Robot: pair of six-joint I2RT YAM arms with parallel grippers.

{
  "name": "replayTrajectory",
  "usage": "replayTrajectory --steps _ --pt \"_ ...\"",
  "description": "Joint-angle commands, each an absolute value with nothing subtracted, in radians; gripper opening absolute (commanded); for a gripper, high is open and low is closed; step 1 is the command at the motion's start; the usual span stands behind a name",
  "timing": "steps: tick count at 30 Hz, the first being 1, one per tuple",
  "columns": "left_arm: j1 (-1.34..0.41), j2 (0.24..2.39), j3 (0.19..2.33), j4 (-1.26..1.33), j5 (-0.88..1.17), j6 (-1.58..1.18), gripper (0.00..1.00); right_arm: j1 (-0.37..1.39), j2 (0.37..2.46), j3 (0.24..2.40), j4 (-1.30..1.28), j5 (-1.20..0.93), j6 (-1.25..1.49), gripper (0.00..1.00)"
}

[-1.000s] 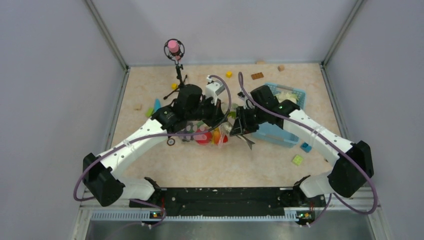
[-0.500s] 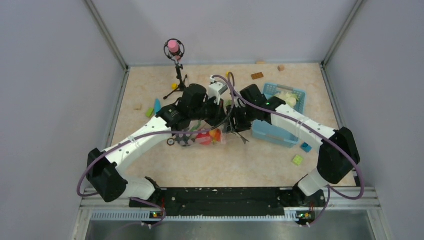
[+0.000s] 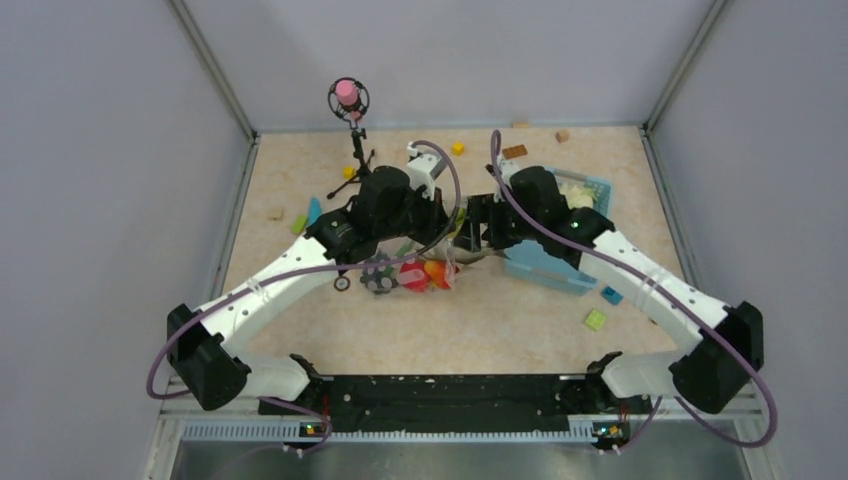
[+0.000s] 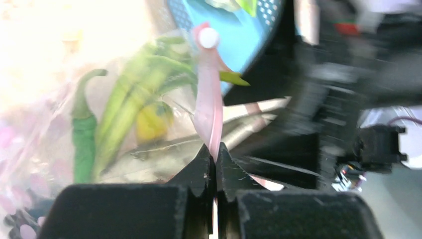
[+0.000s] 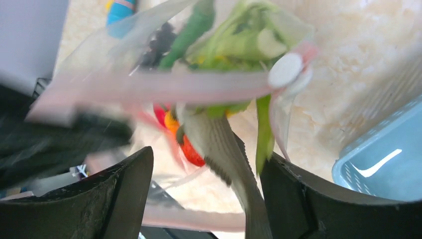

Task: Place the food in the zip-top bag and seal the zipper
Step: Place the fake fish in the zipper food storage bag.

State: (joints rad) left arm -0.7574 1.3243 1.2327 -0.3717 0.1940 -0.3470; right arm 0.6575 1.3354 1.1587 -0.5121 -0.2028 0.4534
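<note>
While my left gripper [image 4: 215, 148] pinches the zipper [image 4: 208, 99], my right gripper [image 5: 205, 159] hangs spread beside the zip-top bag [image 4: 45, 124].

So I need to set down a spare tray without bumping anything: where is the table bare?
The widest bare patch is the near strip of table, between the bag and the arm bases, left of the green block. The middle is crowded: left gripper, right gripper, bag and basket meet there. Small blocks dot the far edge.
</note>
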Motion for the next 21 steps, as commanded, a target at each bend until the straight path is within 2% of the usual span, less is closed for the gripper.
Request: replayTrajectory --steps 1,7,16,21 --pt "-0.732 1.310 1.270 -0.323 0.066 -0.345 0.00 0.672 1.172 1.116 -0.409 -0.190 0.411 0.76" --pt "-0.722 1.310 1.275 -0.321 0.052 -0.353 0.00 0.669 1.012 1.027 -0.341 -0.080 0.404 0.83" --pt "-0.715 1.299 1.303 -0.336 0.052 -0.346 0.00 0.659 0.947 0.958 -0.301 0.248 0.481 0.83" --pt "-0.715 1.289 1.301 -0.340 0.060 -0.341 0.00 0.658 0.993 0.951 -0.188 0.213 0.402 0.81"
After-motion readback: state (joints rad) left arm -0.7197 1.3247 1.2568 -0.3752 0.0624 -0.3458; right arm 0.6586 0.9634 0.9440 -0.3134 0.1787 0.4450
